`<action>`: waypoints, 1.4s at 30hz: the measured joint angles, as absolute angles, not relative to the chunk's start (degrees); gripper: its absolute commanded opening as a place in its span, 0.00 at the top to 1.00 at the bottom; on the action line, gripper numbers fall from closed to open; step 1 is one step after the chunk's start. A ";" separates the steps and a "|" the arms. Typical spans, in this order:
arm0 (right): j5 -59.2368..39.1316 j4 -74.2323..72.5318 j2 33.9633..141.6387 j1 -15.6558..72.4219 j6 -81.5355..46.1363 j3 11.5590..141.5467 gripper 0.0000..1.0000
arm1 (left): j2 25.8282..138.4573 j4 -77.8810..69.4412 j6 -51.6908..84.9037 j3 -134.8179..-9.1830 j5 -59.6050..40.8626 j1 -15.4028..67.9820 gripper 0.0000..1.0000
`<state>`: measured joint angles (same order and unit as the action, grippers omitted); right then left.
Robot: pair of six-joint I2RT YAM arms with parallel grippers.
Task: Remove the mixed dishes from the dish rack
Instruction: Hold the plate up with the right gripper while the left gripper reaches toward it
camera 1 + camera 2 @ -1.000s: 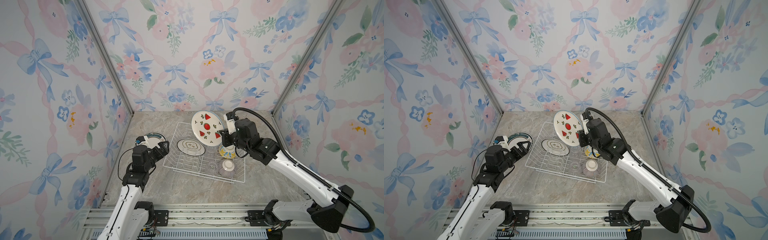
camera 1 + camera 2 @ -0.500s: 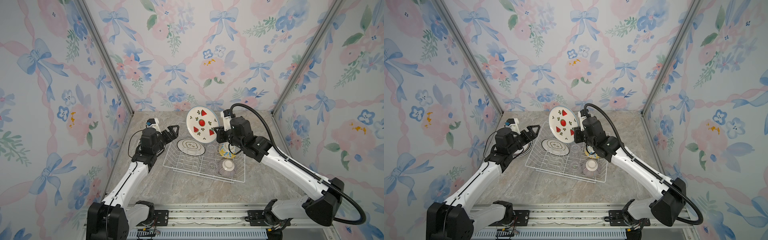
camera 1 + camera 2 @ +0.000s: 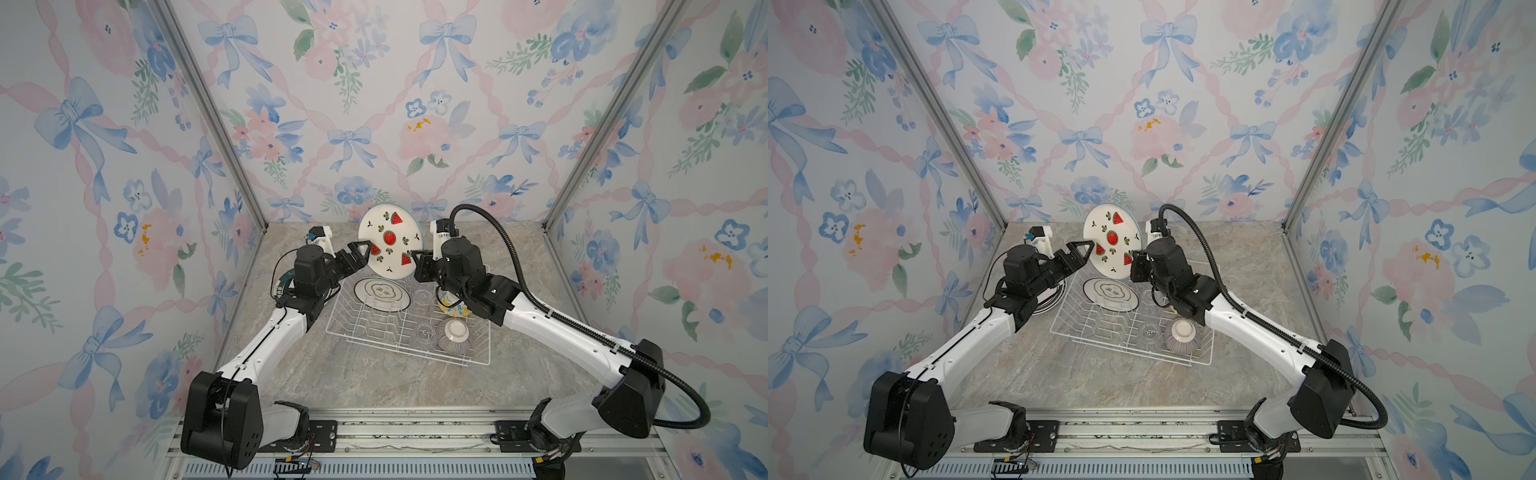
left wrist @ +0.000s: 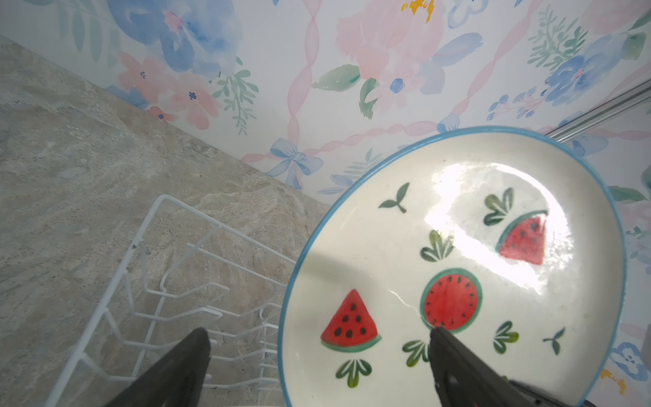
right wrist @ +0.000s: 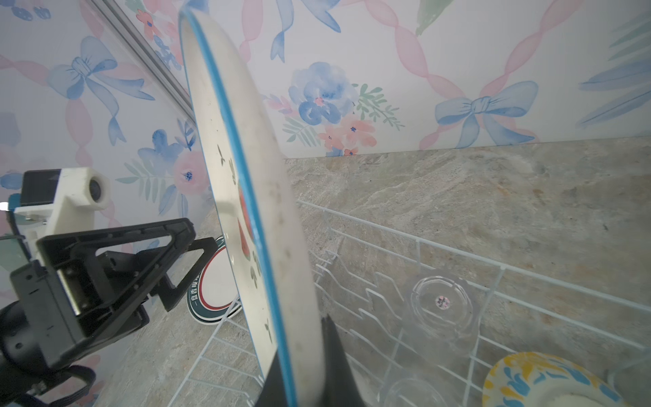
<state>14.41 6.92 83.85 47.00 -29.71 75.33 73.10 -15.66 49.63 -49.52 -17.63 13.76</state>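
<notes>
A white plate with watermelon pictures and a blue rim [image 3: 390, 241] [image 3: 1111, 241] [image 4: 458, 264] stands on edge in the air above the dish rack [image 3: 478, 363] [image 3: 1059, 328]. My right gripper [image 3: 417, 264] [image 5: 303, 370] is shut on its lower right rim. At the plate's left edge my left gripper [image 3: 361, 251] [image 4: 318, 333] is open, its tips near the painted face without gripping it. The rack holds a flat plate [image 3: 380, 293], two clear glasses [image 3: 424, 295] [image 3: 423, 334], a yellow-blue bowl [image 5: 539, 380] and an upturned grey-striped bowl [image 3: 454, 336].
A dark-rimmed plate [image 3: 1054, 297] [image 5: 215, 285] lies on the marble table left of the rack, partly behind my left arm. Wallpapered walls close in the back and both sides. The rack's upright prongs [image 4: 190, 292] stand just under the held plate.
My left arm has risen from the plate on the table at the left and reached to the held plate. My right arm has carried the watermelon plate leftward and towards the back wall.
</notes>
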 measured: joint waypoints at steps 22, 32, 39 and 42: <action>19.94 0.30 84.58 49.67 -39.81 75.42 1.00 | 73.76 -28.51 55.00 -46.37 -19.75 18.52 0.28; 21.17 0.25 83.85 49.71 -45.41 75.40 1.00 | 74.13 -35.79 57.54 -43.62 -18.48 19.66 0.46; 20.67 0.21 83.20 49.74 -48.05 75.37 1.00 | 72.38 -40.29 59.09 -40.88 -17.39 19.86 0.51; 19.84 0.21 83.20 49.71 -49.01 75.37 1.00 | 72.03 -41.34 59.29 -40.16 -16.86 19.86 0.54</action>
<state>19.84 0.21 83.20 49.71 -49.01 75.37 72.03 -41.34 59.29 -40.16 -16.86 19.86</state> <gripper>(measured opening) 0.107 0.475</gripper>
